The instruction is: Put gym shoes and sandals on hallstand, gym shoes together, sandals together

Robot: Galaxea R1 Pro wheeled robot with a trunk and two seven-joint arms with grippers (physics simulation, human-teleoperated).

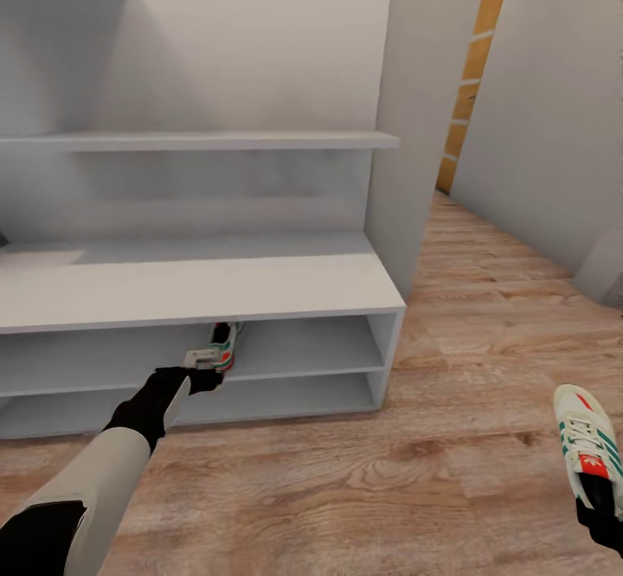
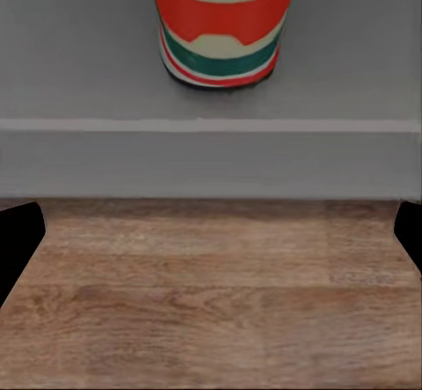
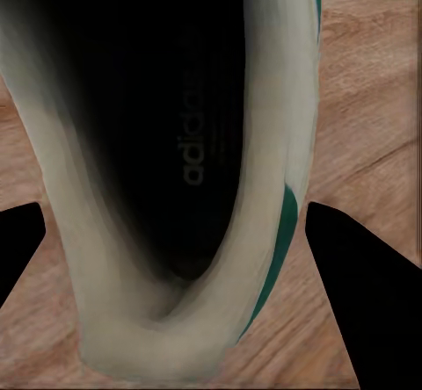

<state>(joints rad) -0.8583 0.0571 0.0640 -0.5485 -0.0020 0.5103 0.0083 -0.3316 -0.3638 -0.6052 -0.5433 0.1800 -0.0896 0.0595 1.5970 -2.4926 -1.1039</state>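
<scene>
One gym shoe (image 1: pixel 225 345) was home, sitting heel-out on the upper low shelf of the hallstand (image 1: pixel 199 286), and the left gripper (image 1: pixel 206 368) hung just in front of it, fingers (image 2: pixel 19 241) spread wide and holding nothing. Over at the right, the second gym shoe (image 1: pixel 588 446) was above the corridor floor (image 1: pixel 363 481) with the right gripper (image 1: pixel 606 515) at its heel, one finger outside on each side, apparently gripping it across its width. By my reckoning, one shoe was shelved, its partner and both sandals still to come.
</scene>
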